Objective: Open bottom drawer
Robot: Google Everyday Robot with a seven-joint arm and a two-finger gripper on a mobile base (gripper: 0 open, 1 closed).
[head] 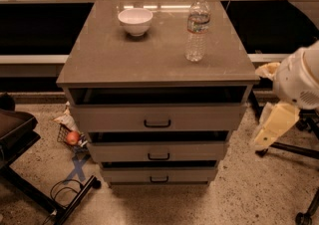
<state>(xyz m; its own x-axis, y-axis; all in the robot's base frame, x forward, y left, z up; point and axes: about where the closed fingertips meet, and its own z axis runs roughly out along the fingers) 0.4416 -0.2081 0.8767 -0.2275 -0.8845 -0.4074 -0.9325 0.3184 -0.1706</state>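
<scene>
Bottom drawer (129, 175) lowest in the cabinet, just above the floor (239, 194), small black handle (159, 179) centred on its front and a dark gap above. Three drawers in all, two taller ones stacked over it. On the worktop (124, 62): one white bowl (135, 21) near the back left corner, one upright water bottle (198, 27) toward the front right. Left on the floor, a round red thing (73, 137), a blue tape cross (77, 169) and a black chair (15, 137). Claw (269, 132) off the cabinet's right side, higher than the bottom drawer and well apart from it; open.
</scene>
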